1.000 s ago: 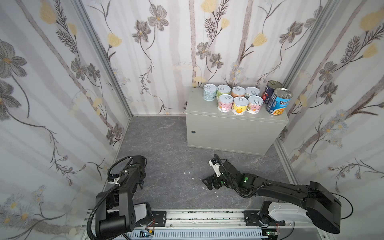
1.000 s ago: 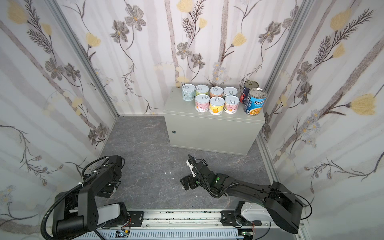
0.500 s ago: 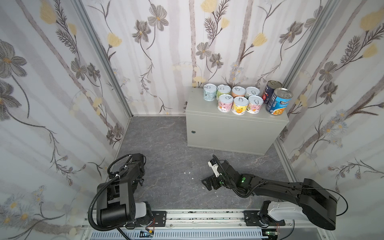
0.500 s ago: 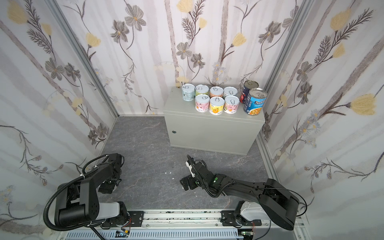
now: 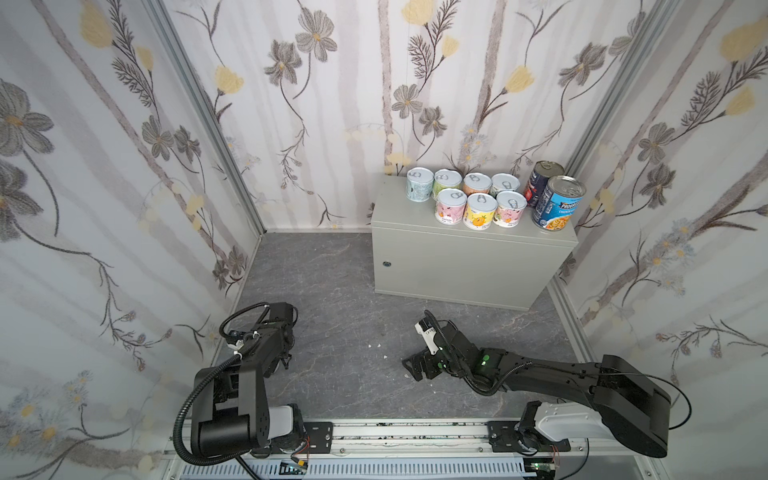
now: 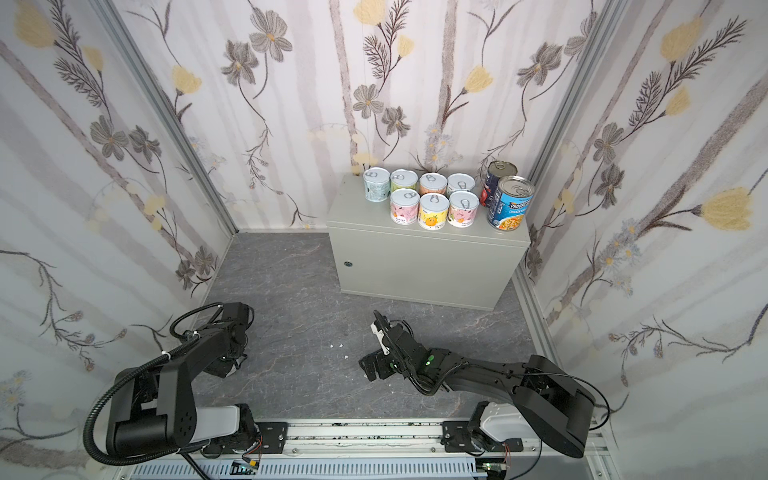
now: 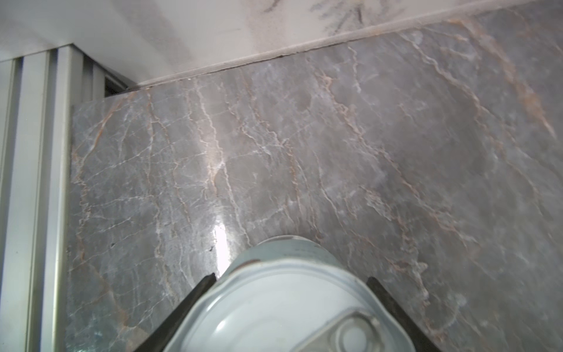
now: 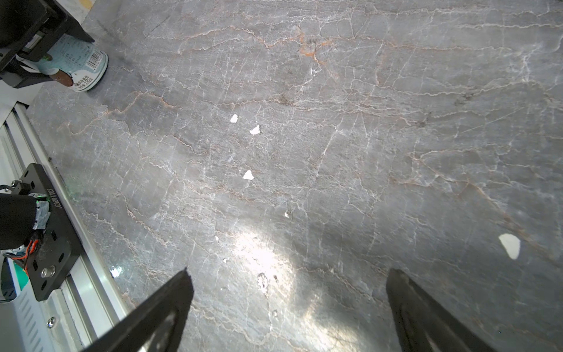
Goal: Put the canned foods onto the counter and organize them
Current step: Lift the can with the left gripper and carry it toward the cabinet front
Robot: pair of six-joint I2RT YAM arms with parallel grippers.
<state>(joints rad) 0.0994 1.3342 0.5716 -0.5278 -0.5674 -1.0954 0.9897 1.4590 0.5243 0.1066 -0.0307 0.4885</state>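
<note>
A short teal can (image 7: 289, 304) is held upright just above the dark marbled floor, near the left wall. My left gripper (image 7: 291, 277) is shut on it, one black finger against each side of its rim. The right wrist view shows the same can (image 8: 82, 64) held just off the floor in that gripper. In both top views the left arm hides the can. My right gripper (image 8: 289, 271) hangs open and empty low over the middle of the floor (image 5: 415, 365). On the grey counter (image 5: 457, 257) stand several short pastel cans (image 5: 473, 199), a blue soup can (image 5: 557, 203) and a navy-and-red can (image 5: 542, 176).
Flowered walls close in the floor on three sides. An aluminium post (image 7: 30, 183) stands close to the left gripper. The arms' base rail (image 5: 395, 432) runs along the front edge. Small white flecks (image 8: 248, 175) lie on the floor between the arms.
The left gripper's jaws have closed in from wide open onto the teal can. Both arms have barely shifted, and the right gripper has stayed open.
</note>
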